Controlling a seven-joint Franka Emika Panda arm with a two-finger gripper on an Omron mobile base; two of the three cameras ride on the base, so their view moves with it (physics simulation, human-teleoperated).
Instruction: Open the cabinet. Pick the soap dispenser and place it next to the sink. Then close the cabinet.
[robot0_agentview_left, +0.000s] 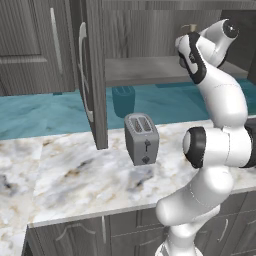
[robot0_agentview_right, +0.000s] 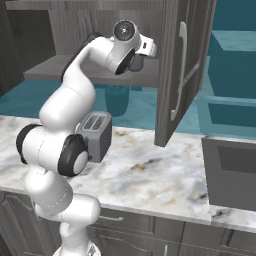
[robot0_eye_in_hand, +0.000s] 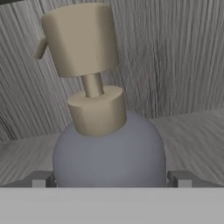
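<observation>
With its claw (robot0_eye_in_hand: 109, 180) spread wide either side of the dispenser (robot0_eye_in_hand: 107, 144) on the open cabinet's (robot0_agentview_right: 185, 70) shelf, grasping nothing yet, the arm risks toppling the round bottle backward if the fingers (robot0_eye_in_hand: 41, 179) close off-centre.

- Cabinet (robot0_agentview_left: 95, 75): dark grey wood-grain, matt.
- Soap dispenser (robot0_eye_in_hand: 109, 153): smooth matt grey body, brass-coloured pump.
- Worktop (robot0_agentview_left: 75, 175): white-and-brown marble, smooth.
- Toaster (robot0_agentview_left: 141, 138): grey, metal-like.
</observation>
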